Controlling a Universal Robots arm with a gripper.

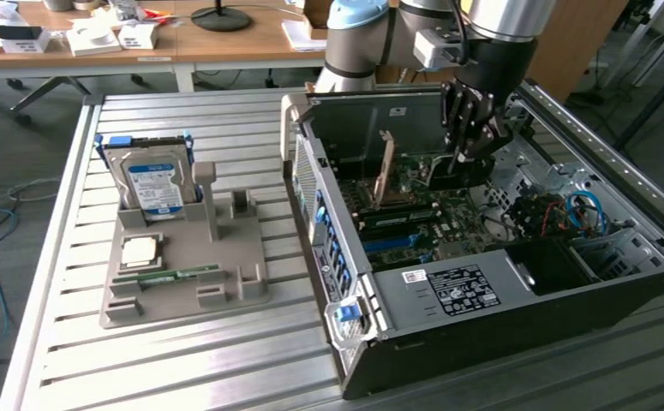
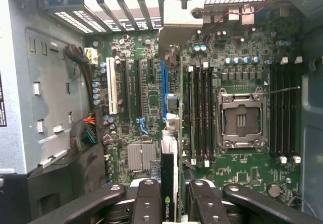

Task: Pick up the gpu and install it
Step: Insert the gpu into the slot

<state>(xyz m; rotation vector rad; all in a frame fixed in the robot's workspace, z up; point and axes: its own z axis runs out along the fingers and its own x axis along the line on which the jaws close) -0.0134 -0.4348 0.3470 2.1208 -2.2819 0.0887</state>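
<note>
The gpu [image 2: 170, 133] stands on edge above the motherboard [image 2: 242, 47], seen edge-on. Its silver bracket [image 2: 174, 22] is at the case's rear slot openings. My gripper [image 2: 170, 200] is shut on the card's near end, and the black fingers [image 2: 146, 201] press it from both sides beside a green logo. In the exterior view the gripper [image 1: 469, 158] reaches down into the open computer case [image 1: 537, 325], and the card stands upright inside. Whether the card sits fully in the blue slot [image 2: 162, 82] I cannot tell.
On the slatted table a grey fixture [image 1: 240, 265] holds a hard drive [image 1: 154, 184], a processor [image 1: 140, 250] and a green memory stick [image 1: 177, 276]. Beside the card are memory slots [image 2: 199, 113] and an open processor socket [image 2: 241, 118]. Cables [image 2: 86, 133] lie near the case wall.
</note>
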